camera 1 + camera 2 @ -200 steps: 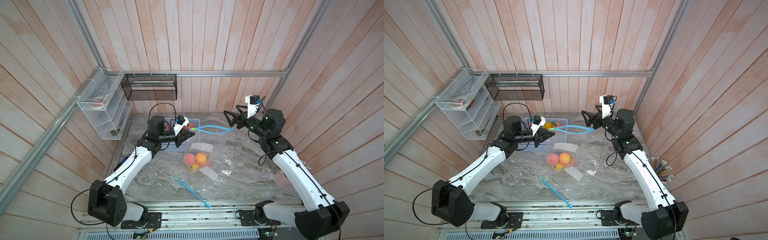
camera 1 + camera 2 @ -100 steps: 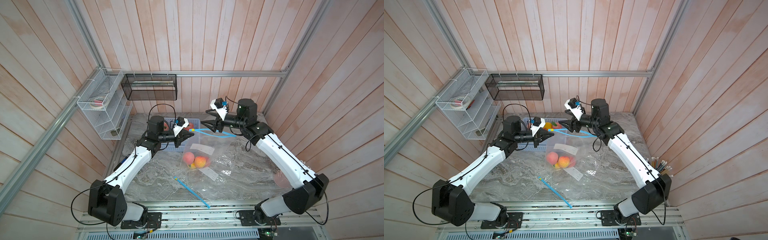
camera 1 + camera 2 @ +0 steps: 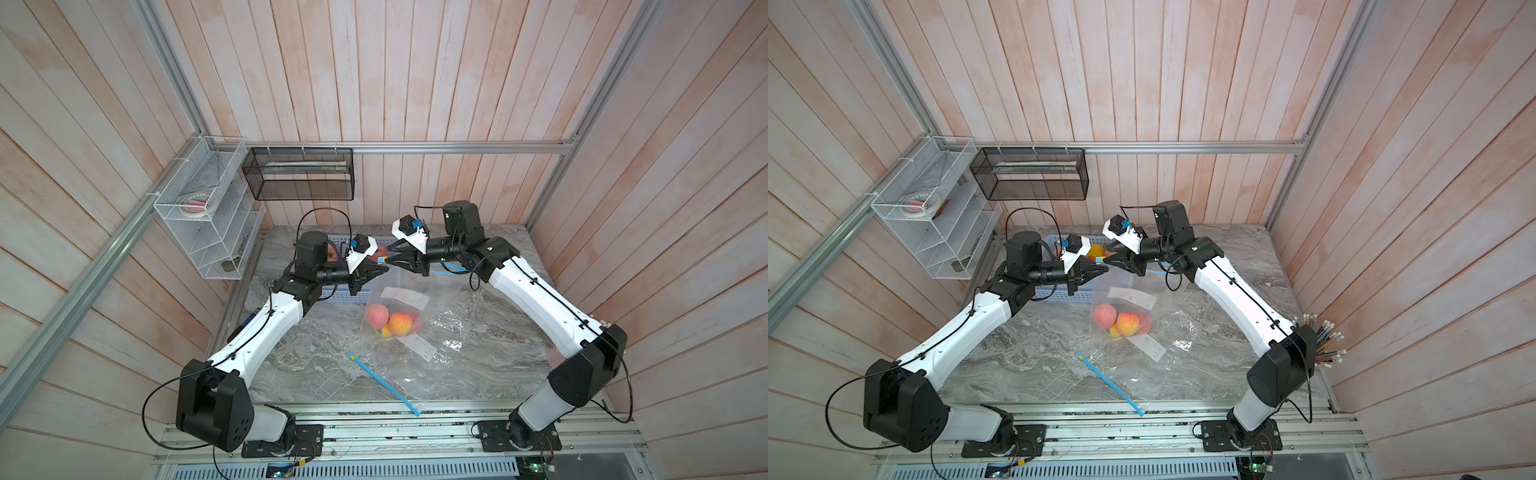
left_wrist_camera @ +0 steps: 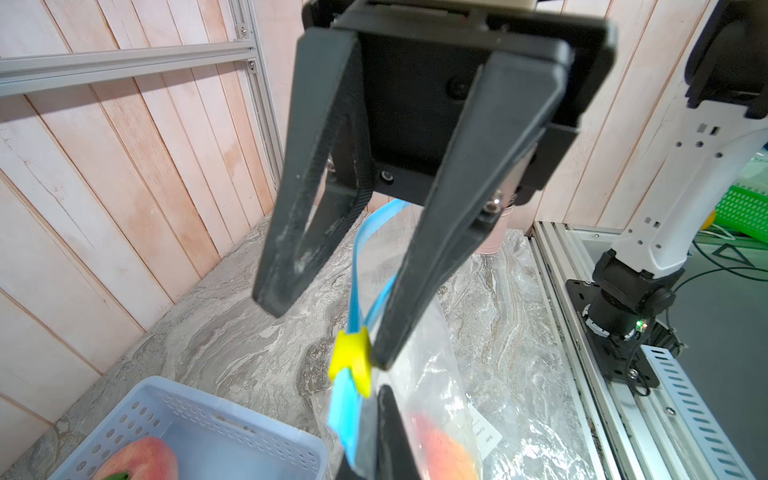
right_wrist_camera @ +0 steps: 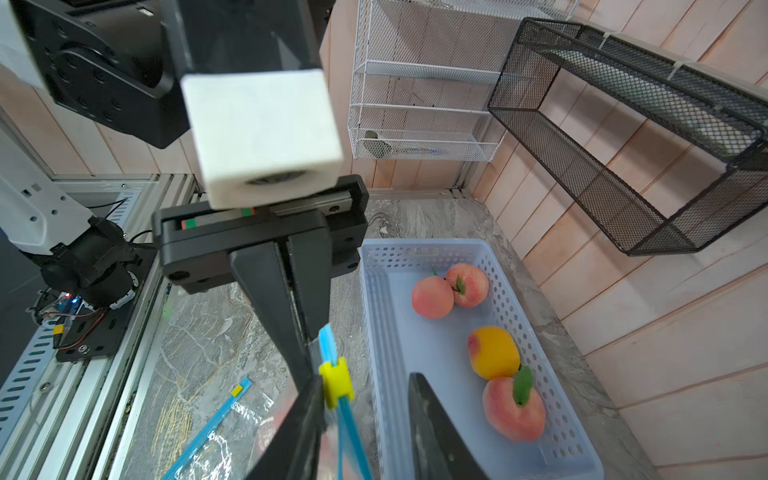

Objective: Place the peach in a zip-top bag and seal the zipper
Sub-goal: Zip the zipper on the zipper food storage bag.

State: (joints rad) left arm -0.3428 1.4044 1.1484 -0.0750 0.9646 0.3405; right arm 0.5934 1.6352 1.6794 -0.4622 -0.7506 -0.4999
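The peach (image 3: 377, 314) lay inside the zip-top bag (image 3: 405, 299), at the bottom of the hanging pouch, touching an orange-toned peach (image 3: 400, 323) beside it. The bottom of the bag rested on the marble table (image 3: 498, 345) near its centre, and its top edge was lifted toward the far side.

The blue zipper track carried a yellow slider (image 4: 351, 360) at its left end. Beyond the slider the track split into two separate strands, so the mouth was not sealed.

The left gripper (image 5: 311, 338) had its fingers pressed together on the left corner of the bag's zipper track, just beside the slider. The right gripper (image 4: 328, 330) faced it tip to tip. Its fingers were spread with a clear gap between them. The slider sat between them and touched one fingertip.

A pale blue perforated basket (image 5: 419, 245) stood at the far left of the table and held four more peaches (image 5: 432, 297). A second clear bag lay flat near the front edge, with its blue zipper strip (image 3: 384, 384) running diagonally.
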